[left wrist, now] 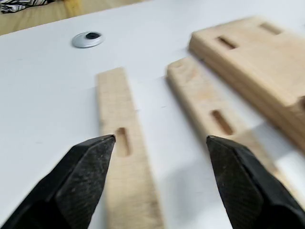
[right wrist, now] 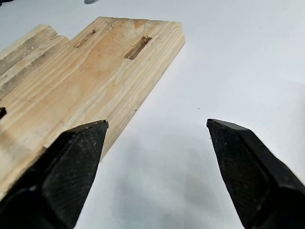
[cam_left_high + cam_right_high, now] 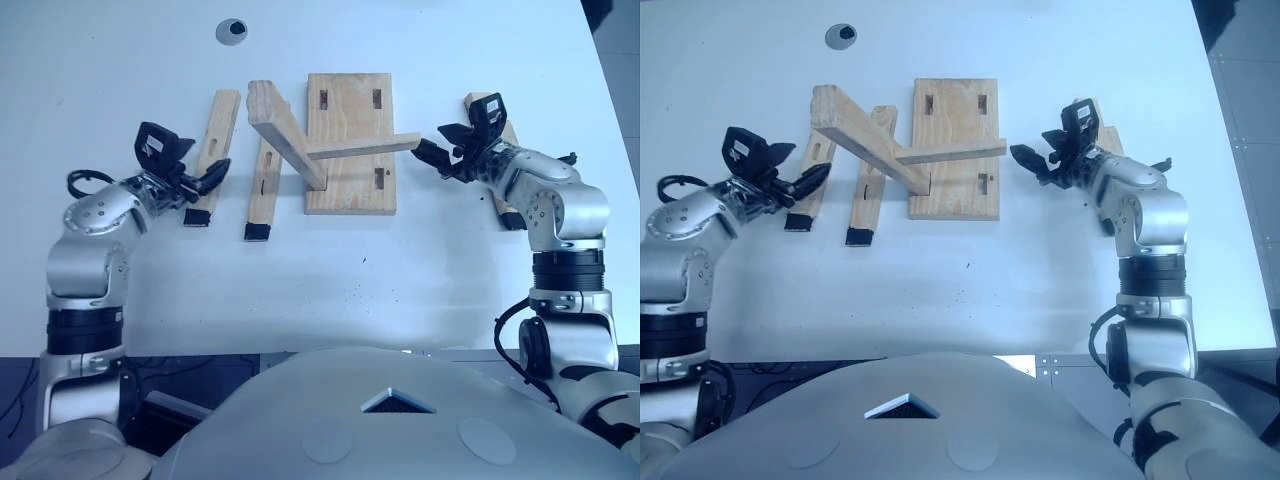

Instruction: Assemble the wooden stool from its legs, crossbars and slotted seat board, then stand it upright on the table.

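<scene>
My L gripper (image 3: 207, 178) hangs over the left part of the table (image 3: 120, 60), fingers apart, nothing btwn them. Its tips point at the leftmost leg (image 3: 222, 120), which lies flat w/ a slot in its face and a black cap at the near end. Just beside it to the right lies the 2nd leg (image 3: 265, 185), also flat, slotted, black-capped. Next comes the seat board (image 3: 352, 110), flat on the table, slots facing up. A 3rd leg (image 3: 285, 132) stands tilted w/ its foot end in the board's near-left slot, leaning back and to the left. A crossbar (image 3: 365, 147) sticks out of that leg toward the right, across the board. My R gripper (image 3: 433, 145) hovers just past the crossbar's free end, off the board's right edge, fingers wide apart and empty; can't tell if a tip touches the bar. A 4th leg (image 3: 482, 101) lies flat under my R arm, mostly hidden.
</scene>
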Controlling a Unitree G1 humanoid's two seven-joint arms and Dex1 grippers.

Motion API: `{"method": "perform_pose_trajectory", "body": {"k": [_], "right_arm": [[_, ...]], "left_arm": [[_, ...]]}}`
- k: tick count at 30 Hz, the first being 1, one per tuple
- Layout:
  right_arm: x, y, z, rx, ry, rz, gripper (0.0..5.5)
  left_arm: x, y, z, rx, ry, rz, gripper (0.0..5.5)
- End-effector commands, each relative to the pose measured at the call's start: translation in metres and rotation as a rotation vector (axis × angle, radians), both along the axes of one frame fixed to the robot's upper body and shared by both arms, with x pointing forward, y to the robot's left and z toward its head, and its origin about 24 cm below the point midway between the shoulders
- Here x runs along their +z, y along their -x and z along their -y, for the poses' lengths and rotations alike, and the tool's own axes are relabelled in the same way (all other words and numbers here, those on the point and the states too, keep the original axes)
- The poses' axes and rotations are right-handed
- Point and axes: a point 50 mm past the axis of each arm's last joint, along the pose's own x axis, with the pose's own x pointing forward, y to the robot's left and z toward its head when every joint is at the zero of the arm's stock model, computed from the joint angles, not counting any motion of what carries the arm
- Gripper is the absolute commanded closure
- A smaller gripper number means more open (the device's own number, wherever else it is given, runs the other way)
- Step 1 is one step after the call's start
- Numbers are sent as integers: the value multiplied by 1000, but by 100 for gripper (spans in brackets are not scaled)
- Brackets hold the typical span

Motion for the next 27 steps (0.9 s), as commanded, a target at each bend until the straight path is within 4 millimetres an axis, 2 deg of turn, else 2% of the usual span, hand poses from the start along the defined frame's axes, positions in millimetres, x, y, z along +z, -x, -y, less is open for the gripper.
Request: {"method": "perform_pose_trajectory", "body": {"k": [1, 3, 6, 10, 13, 20, 27], "right_arm": [[1, -1, 8, -69, -6, 16, 169], [1, -3, 12, -97, -5, 17, 169], [7, -9, 18, -155, -15, 52, 169], [40, -25, 30, -302, -245, 142, 169], [58, -31, 31, -323, -290, 189, 169], [53, -29, 28, -325, -254, 183, 169], [54, -31, 30, -327, -224, 193, 169]], "left_arm": [[15, 0, 17, 46, 111, 40, 200], [8, 8, 35, -17, 66, 7, 200], [-15, 23, 51, -86, 1, -88, 200], [-34, 33, 52, -73, -68, -144, 200], [-46, 43, 52, -86, -78, -196, 200], [-47, 39, 45, -18, -14, -196, 200], [-54, 43, 35, -21, -62, -291, 299]]}}
